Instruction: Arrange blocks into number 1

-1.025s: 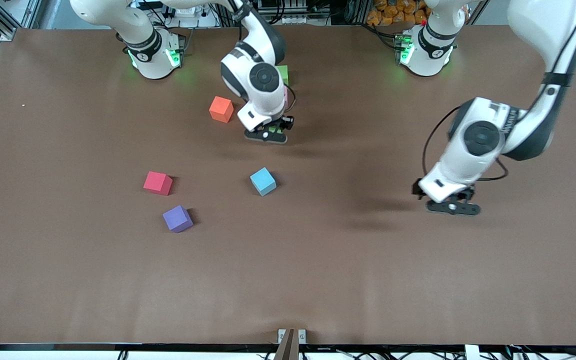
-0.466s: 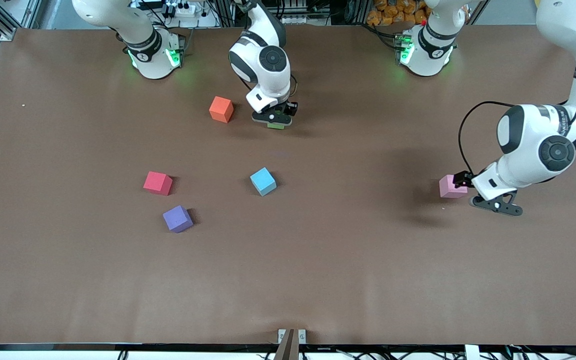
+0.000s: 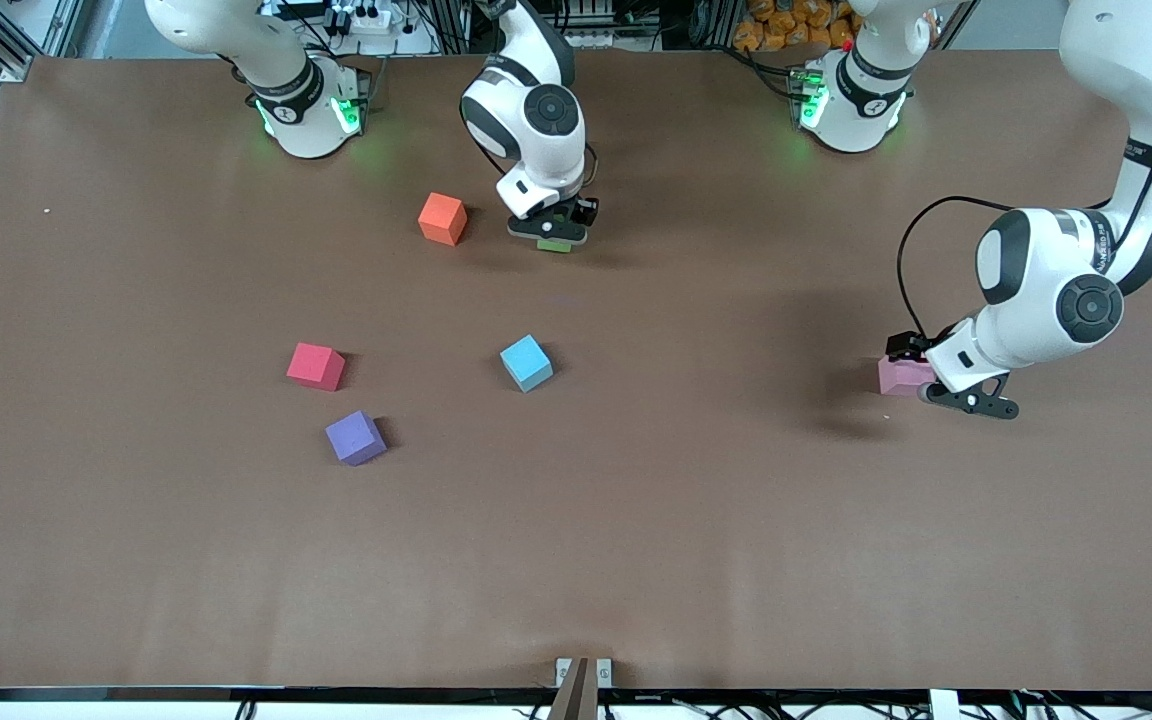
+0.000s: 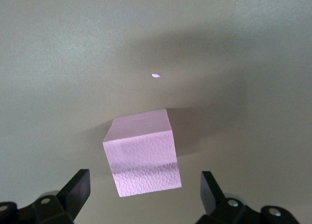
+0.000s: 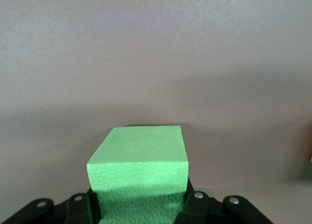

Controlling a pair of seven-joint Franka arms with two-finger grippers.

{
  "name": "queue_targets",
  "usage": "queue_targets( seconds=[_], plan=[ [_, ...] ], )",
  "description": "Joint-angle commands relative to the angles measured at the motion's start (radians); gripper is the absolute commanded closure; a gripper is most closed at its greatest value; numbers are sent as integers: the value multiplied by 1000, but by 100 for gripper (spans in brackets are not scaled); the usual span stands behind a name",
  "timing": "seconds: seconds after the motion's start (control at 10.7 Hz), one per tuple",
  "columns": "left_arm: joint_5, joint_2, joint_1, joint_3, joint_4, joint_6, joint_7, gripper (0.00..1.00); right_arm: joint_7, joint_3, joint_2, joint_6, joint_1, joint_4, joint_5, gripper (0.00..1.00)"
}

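My right gripper [image 3: 548, 232] is shut on a green block [image 3: 555, 245], low over the table beside the orange block [image 3: 442, 218]. In the right wrist view the green block [image 5: 139, 160] fills the space between the fingers of the right gripper [image 5: 139, 200]. My left gripper [image 3: 926, 378] is open at a light pink block [image 3: 896, 375] near the left arm's end of the table. In the left wrist view that pink block [image 4: 142, 153] stands on the table just ahead of the spread fingers of the left gripper [image 4: 145, 194], untouched. The red block [image 3: 316, 365], blue block [image 3: 526, 362] and purple block [image 3: 355, 437] lie apart.
A tiny pink crumb [image 4: 155, 75] lies on the brown table [image 3: 686, 520] close to the pink block. The two arm bases [image 3: 311, 105] [image 3: 851, 95] stand along the table edge farthest from the front camera.
The left gripper swung off the pink block toward the left arm's end, then came back low beside it, still open. The right gripper carried the green block slightly toward the bases.
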Motion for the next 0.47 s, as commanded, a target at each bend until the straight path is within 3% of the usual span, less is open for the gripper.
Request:
queue_targets(
  seconds=[0.0, 0.19, 0.37],
  plan=[
    [-23, 26, -16, 30, 7, -3, -54, 0, 17, -10, -22, 9, 26, -25, 12, 100],
    [-20, 40, -31, 30, 9, -2, -139, 0, 16, -10, -21, 0, 33, -25, 10, 100],
    [-17, 49, -42, 30, 15, -2, -155, 0, 73, -12, -22, 1, 44, -24, 9, 0]
  ],
)
